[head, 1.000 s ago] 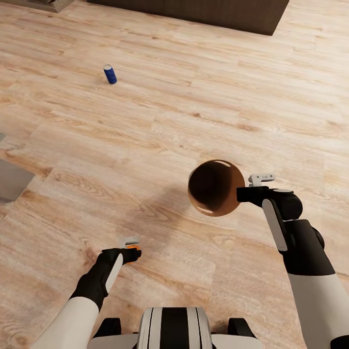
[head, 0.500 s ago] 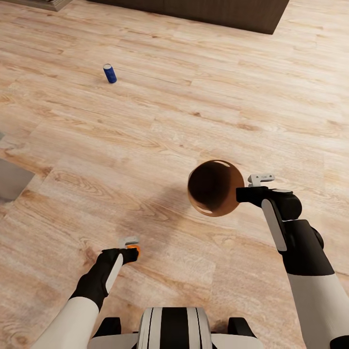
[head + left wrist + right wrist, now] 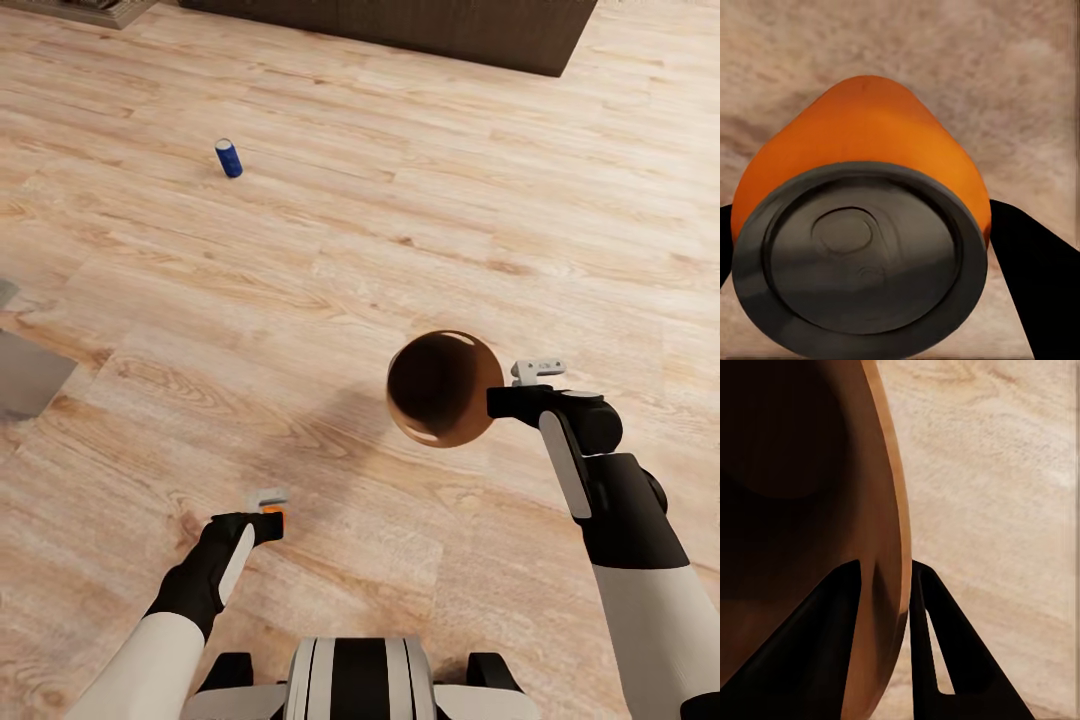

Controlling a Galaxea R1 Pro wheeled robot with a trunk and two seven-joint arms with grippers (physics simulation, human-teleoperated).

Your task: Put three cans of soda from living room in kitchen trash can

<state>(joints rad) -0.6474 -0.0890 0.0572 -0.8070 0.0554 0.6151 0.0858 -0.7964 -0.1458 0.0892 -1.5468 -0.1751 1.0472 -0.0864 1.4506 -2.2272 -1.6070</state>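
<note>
From the head view, the robot looks down on a light wood plank floor (image 3: pixel 380 230). The right pincer (image 3: pixel 497 402) grips the rim of the glossy copper-brown tash can (image 3: pixel 445 387), which hangs above the floor with its dark inside turned up toward the camera. The left pincer (image 3: pixel 272 515) is lower and nearer the robot's trunk, and a bit of an orange soda can (image 3: pixel 273 513) shows between its fingers. Well apart from both, farther out on the floor to the left, a dark blue soda can (image 3: pixel 229 158) stands upright. A long dark brown cabinet (image 3: pixel 420 25) runs along the far edge of the view, and a grey slab (image 3: pixel 25 370) shows at the left edge.

In the left wrist view, the orange soda can (image 3: pixel 870 240) sits between the two black fingers (image 3: pixel 1027 277), its dark round end facing the camera; the pincer is closed around it.

In the right wrist view, the two dark fingers (image 3: pixel 945 645) stand on either side of the tash can's wall (image 3: pixel 885 510), one inside and one outside, pinching the rim. The wood floor (image 3: pixel 997 472) lies beyond.
</note>
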